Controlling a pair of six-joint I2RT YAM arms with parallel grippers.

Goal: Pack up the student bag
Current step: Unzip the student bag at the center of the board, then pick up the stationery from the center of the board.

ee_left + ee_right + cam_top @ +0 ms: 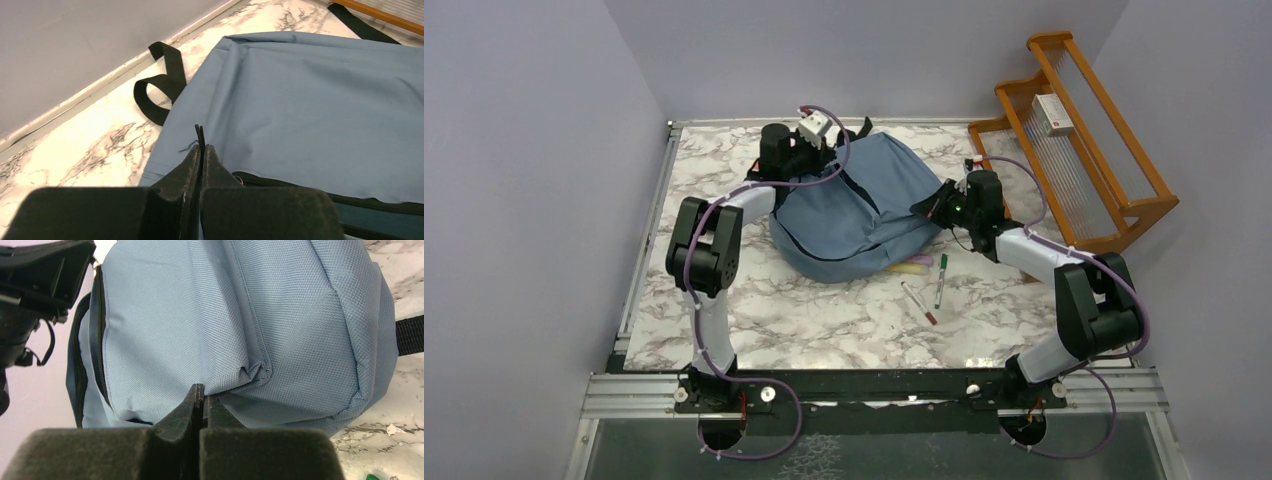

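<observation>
The student bag (864, 205) is a slate-blue backpack lying on the marble table between both arms. My left gripper (812, 150) is at its far left edge. In the left wrist view my left gripper (202, 150) is shut on a thin black zipper pull (200, 134) that sticks up between the tips, over the bag (310, 100). My right gripper (932, 205) is at the bag's right side. In the right wrist view my right gripper (202, 396) is shut on a thin dark piece right under a fold of the bag (225, 315). A dark zipper (101, 340) runs down the bag's left side.
A green marker (941, 280), a red-and-white marker (918, 302), a yellow highlighter and a pink-purple highlighter (909, 267) lie in front of the bag. A wooden rack (1114, 190) holding a white box (1052, 113) stands at the back right. A black strap loop (165, 80) lies by the back wall.
</observation>
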